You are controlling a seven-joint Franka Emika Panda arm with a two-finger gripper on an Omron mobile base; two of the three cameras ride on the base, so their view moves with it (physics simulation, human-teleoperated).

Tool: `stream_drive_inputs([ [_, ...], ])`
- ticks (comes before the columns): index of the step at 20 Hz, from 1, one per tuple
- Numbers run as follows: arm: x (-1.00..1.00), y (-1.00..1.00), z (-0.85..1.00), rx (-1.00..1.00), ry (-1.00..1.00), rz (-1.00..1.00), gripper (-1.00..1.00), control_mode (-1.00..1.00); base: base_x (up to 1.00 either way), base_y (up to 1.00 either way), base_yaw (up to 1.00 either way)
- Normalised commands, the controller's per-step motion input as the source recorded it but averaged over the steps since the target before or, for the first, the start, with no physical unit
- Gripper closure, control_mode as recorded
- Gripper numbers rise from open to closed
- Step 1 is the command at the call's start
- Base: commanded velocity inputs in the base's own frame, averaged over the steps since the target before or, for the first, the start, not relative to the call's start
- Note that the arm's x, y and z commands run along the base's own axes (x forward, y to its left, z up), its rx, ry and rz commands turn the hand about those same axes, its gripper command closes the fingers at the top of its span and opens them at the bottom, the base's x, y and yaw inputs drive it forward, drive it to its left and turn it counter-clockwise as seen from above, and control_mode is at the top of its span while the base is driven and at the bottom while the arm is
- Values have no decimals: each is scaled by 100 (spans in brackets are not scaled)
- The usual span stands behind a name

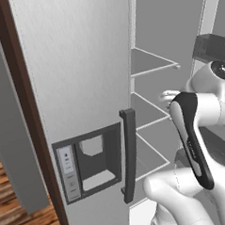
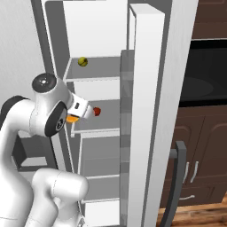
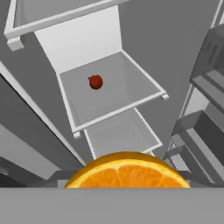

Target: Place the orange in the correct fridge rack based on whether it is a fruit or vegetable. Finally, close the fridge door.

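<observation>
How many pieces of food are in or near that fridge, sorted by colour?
Orange: 1, the orange at the gripper, in front of the open fridge
Red: 1, a small red round item on a middle shelf
Yellow-green: 1, a small round item on the upper shelf
Total: 3

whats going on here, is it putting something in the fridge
Yes. The arm's gripper holds the orange and reaches into the open fridge. In the hand view the orange sits close at the bottom, with a shelf ahead carrying a small red item. A higher shelf holds a small yellow-green item. The orange is not yet set down, and the fridge door stands open.
</observation>
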Motion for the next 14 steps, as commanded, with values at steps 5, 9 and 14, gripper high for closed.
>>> stream_drive_inputs([
  [5, 19, 0, 68, 0, -23, 0, 100, -100, 0, 0, 0],
  [9, 13, 0, 51, -1, -22, 0, 100, -100, 0, 0, 0],
  [14, 7, 0, 21, 0, -8, 0, 100, -100, 0, 0, 0],
])
